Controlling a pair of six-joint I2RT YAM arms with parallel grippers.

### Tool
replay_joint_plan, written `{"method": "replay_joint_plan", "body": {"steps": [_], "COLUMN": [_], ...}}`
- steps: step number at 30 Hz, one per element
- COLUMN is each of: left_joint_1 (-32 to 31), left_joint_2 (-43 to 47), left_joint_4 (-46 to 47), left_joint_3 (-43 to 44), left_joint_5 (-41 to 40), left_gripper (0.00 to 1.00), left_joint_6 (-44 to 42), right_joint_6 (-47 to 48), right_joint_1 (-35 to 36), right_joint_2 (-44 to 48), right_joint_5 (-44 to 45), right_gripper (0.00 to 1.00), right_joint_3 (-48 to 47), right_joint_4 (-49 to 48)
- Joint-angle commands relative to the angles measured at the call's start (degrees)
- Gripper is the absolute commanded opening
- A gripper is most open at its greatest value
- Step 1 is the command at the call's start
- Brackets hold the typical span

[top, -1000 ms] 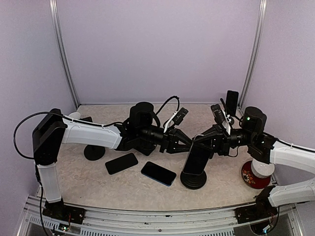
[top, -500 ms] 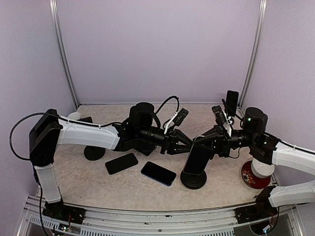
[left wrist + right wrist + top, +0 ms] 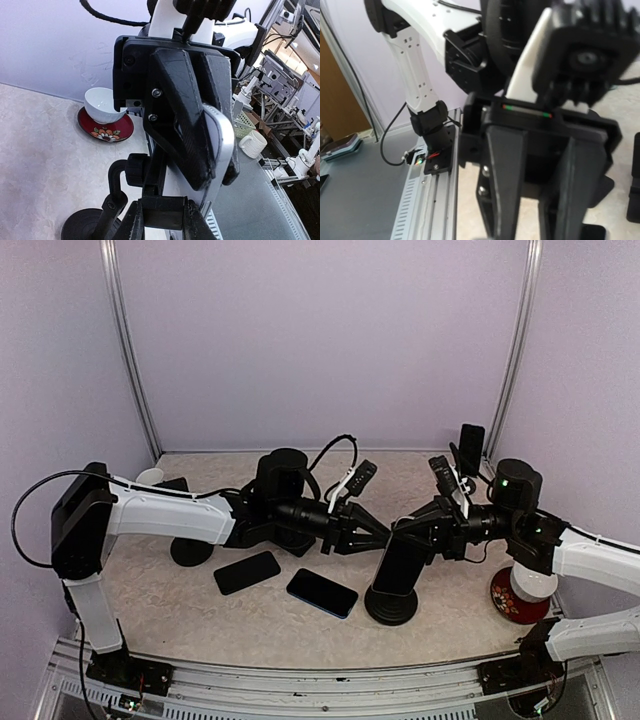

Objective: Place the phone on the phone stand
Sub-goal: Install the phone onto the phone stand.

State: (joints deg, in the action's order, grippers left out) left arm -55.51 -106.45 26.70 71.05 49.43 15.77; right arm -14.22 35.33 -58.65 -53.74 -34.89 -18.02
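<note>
Over the stand [image 3: 392,608], the right pincer [image 3: 402,531] clamps the phone [image 3: 398,566].

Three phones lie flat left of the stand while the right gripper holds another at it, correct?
No, two: a black phone and a blue phone, per the top view. The right gripper does hold a third phone at the stand.

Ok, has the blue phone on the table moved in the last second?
No. The blue phone lies where it did, with the same gap to the black phone and to the front rail.
</note>
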Motion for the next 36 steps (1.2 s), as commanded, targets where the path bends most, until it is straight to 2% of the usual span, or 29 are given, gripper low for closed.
{"method": "replay_joint_plan", "body": {"steps": [1,20,36], "left_joint_1": [1.1,2.0,1.1], "left_joint_2": [6.2,9.3,8.3], "left_joint_4": [3.3,6.1,5.8], "left_joint_3": [-0.7,-5.4,-5.1], "left_joint_5": [5.0,2.6,1.6], "left_gripper": [0.00,0.00,0.00], "left_joint_6": [-1.5,-1.0,-1.0], "right_joint_6": [0.2,-1.0,-2.7], "right_joint_1": [-2.3,-3.6,-3.7], "right_joint_2": [-0.2,-0.3,-2.8], "right_joint_5": [4.1,5.2,6.6], "right_gripper": [0.00,0.00,0.00], "right_joint_3": [-0.7,0.5,0.4], "right_joint_4": [3.2,3.1,1.9]}}
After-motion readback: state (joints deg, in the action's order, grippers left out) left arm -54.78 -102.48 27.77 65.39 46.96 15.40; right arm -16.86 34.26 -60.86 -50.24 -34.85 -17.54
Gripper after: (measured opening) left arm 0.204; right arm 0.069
